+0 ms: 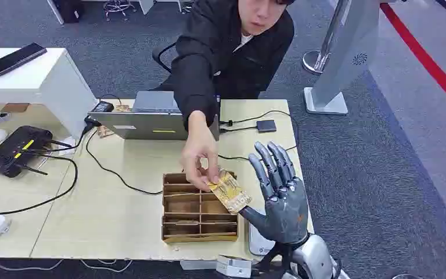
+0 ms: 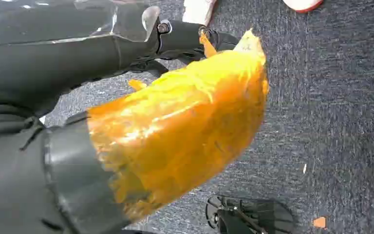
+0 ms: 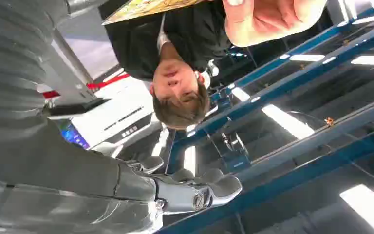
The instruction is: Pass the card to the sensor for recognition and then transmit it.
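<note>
The right hand (image 1: pixel 280 195) stands upright with fingers spread (holding nothing); the card (image 1: pixel 230 190) is just beside its thumb, pinched by the person's hand (image 1: pixel 198 157) above the cardboard tray (image 1: pixel 174 232).

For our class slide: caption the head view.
A person's hand holds a card beside the robot's raised right hand, over a cardboard tray.

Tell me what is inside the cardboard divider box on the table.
The cardboard box shows bare, empty-looking compartments. The person's hand and the card it holds cover the far right compartments, so their contents cannot be seen.
</note>
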